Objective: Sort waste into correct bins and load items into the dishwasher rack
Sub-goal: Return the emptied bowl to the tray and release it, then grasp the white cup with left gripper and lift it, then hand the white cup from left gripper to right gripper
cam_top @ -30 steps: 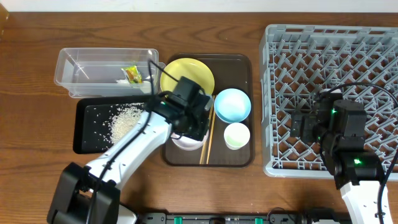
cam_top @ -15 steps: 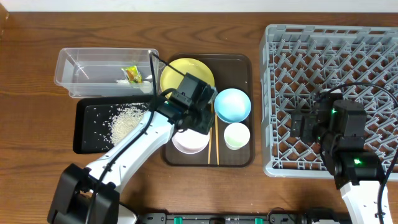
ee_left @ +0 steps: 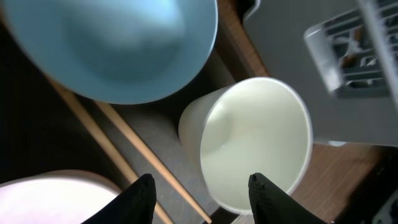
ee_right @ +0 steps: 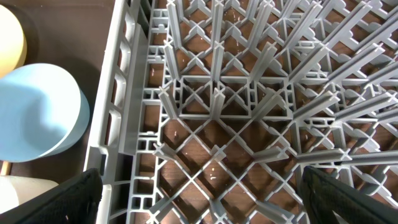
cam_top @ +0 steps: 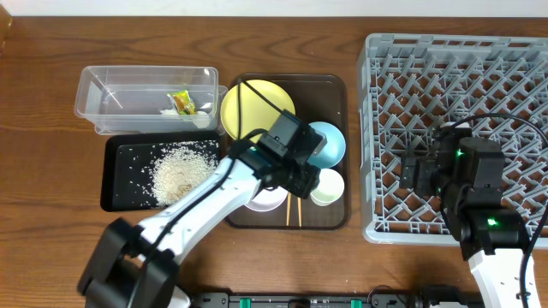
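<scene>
Now the left gripper (ee_left: 204, 196) is hovering part open just above the pale green cup (ee_left: 249, 143). The cup is standing upright on the brown tray (cam_top: 336, 90), close beside the blue bowl (ee_left: 118, 43) and the chopsticks (ee_left: 149, 157). A clean pick probably means centring over the cup wall, lowering straight down and closing gently, so the thin side is not tipping into the bowl or snagging a chopstick. The right gripper (ee_right: 202, 199) is hanging open and empty over the rack (cam_top: 454, 68).
</scene>
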Action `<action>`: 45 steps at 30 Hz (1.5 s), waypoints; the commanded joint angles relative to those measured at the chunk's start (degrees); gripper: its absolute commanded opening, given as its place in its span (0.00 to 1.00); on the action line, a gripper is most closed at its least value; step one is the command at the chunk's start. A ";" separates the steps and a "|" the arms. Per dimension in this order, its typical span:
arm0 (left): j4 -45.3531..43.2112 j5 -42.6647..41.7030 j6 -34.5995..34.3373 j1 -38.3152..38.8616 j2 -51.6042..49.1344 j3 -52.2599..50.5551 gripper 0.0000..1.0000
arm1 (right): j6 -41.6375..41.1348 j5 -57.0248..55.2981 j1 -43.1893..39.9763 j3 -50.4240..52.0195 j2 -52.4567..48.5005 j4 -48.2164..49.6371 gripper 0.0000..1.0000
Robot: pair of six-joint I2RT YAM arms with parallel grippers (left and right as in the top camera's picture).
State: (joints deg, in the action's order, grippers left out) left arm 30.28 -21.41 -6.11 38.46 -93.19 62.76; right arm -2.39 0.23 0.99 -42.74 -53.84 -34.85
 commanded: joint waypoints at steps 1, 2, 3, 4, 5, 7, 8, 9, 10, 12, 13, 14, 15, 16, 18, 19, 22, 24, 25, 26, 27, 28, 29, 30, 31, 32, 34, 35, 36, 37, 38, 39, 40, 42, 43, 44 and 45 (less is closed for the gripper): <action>-0.81 0.68 -1.51 0.74 -3.37 1.11 0.51 | -0.37 0.28 0.81 -1.18 0.26 0.11 0.99; -1.18 0.68 -1.51 0.87 -4.24 1.11 0.51 | -0.37 0.28 0.81 -1.18 0.26 0.11 0.99; -1.55 0.66 -1.53 0.90 -4.98 1.11 0.51 | -0.37 0.28 0.81 -1.18 0.26 0.11 0.99; -1.73 0.68 -1.55 0.90 -5.49 1.11 0.50 | -0.37 0.28 0.81 -1.18 0.26 0.11 0.99; -1.86 0.68 -1.55 0.90 -5.79 1.11 0.47 | -0.37 0.28 0.81 -1.18 0.26 0.11 0.99; -1.97 0.68 -1.55 0.83 -5.81 1.11 0.33 | -0.37 0.26 0.81 -1.18 0.26 0.11 0.99; -2.14 0.68 -1.60 0.83 -5.64 1.14 0.28 | -0.37 0.26 0.81 -1.18 0.26 0.11 0.99; -2.23 0.72 -1.68 0.72 -5.53 1.14 0.21 | -0.35 0.26 0.81 -1.18 0.26 0.11 0.99; -2.32 0.74 -1.68 0.57 -5.25 1.14 0.15 | -0.37 0.26 0.81 -1.18 0.26 0.13 0.99; -2.25 0.72 -1.70 0.15 -4.70 1.14 0.06 | -0.35 0.26 0.81 -1.18 0.26 0.20 0.99; -2.10 0.70 -1.73 -0.24 -4.15 1.14 0.06 | -0.35 0.26 0.81 -1.18 0.26 0.37 0.99; -2.03 0.68 -2.21 -0.74 -3.48 1.14 0.06 | -0.37 0.26 0.81 -1.18 0.26 0.70 0.99; -2.03 0.66 -3.13 -1.31 -2.75 1.14 0.06 | -0.37 0.26 0.81 -1.18 0.26 1.11 0.99; -2.08 0.66 -4.35 -2.05 -1.84 1.14 0.06 | -0.37 0.26 0.81 -1.18 0.26 1.66 0.99; -2.23 0.63 -6.43 -4.02 0.42 1.14 0.06 | -0.37 0.28 0.81 -1.18 0.26 3.15 0.99; -2.36 0.63 -7.67 -5.29 1.75 1.14 0.06 | -0.37 0.33 0.81 -1.18 0.26 4.11 0.99; -2.82 -0.46 -12.81 -9.73 5.03 1.14 0.06 | -0.37 3.76 0.81 -1.18 0.24 7.30 0.99; -4.09 -4.24 -16.17 -13.44 6.12 1.11 0.06 | -0.35 9.53 0.81 -1.18 0.09 9.29 0.99; -5.35 -7.39 -18.05 -15.47 6.14 1.11 0.06 | -0.35 13.22 0.81 -1.18 -0.24 10.27 0.99; -6.86 -10.95 -20.04 -17.46 5.92 1.11 0.06 | -0.33 17.05 0.81 -1.18 -0.74 11.04 0.99; -8.33 -13.99 -21.75 -19.08 5.55 1.11 0.06 | -0.31 20.24 0.81 -1.18 -1.31 11.54 0.99; -9.94 -17.07 -23.41 -20.52 5.11 1.11 0.06 | -0.31 23.85 0.81 -1.18 -2.14 11.87 0.99; -12.09 -20.83 -25.18 -21.90 4.39 1.11 0.06 | -0.24 26.84 0.81 -1.18 -2.97 11.96 0.99; -14.25 -24.59 -26.60 -22.88 3.67 1.11 0.06 | 0.52 30.47 0.83 -1.18 -4.07 11.96 0.99; -17.07 -29.42 -28.41 -23.80 2.71 1.11 0.06 | 1.95 34.27 0.85 -1.18 -5.29 11.96 0.99; -19.58 -33.48 -29.88 -24.37 1.77 1.11 0.06 | 3.52 37.57 0.96 -1.18 -6.43 11.96 0.99; -25.40 -42.91 -32.63 -24.90 -0.39 1.11 0.06 | 7.48 44.78 1.29 -1.18 -9.22 11.96 0.99; -27.50 -46.38 -33.83 -24.90 -1.29 1.11 0.06 | 9.14 47.47 1.46 -1.18 -10.38 11.98 0.99; -29.29 -49.94 -35.08 -24.83 -2.21 1.11 0.06 | 10.78 50.34 1.73 -1.18 -11.72 12.22 0.99; -30.21 -52.50 -35.71 -24.68 -2.86 1.11 0.06 | 12.00 52.87 1.97 -1.18 -13.05 12.66 0.99; -30.62 -54.62 -36.04 -24.39 -3.48 1.11 0.06 | 12.90 55.10 2.23 -1.18 -14.29 13.35 0.99; -30.58 -56.02 -36.04 -24.11 -3.93 1.11 0.06 | 13.27 56.92 2.51 -1.18 -15.45 14.43 0.99; -30.53 -56.70 -36.04 -23.80 -4.26 1.11 0.06 | 13.25 58.45 2.80 -1.18 -16.57 15.82 0.99; -30.40 -57.05 -36.06 -22.88 -4.61 1.11 0.06 | 13.20 60.08 3.32 -1.18 -18.18 18.64 0.99; -30.42 -57.02 -36.00 -22.47 -4.68 1.11 0.06 | 13.18 60.39 3.58 -1.18 -18.82 20.13 0.99; -30.42 -56.98 -36.00 -22.10 -4.68 1.11 0.06 | 13.14 60.48 3.78 -1.18 -19.19 21.35 0.99; -30.45 -56.98 -36.00 -21.68 -4.68 1.11 0.06 | 13.16 60.48 3.98 -1.18 -19.39 22.56 0.99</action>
State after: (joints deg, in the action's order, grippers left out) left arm 0.01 -73.19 -40.91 15.73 -97.73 63.09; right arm 8.64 54.81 4.03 -43.05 -72.55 -13.82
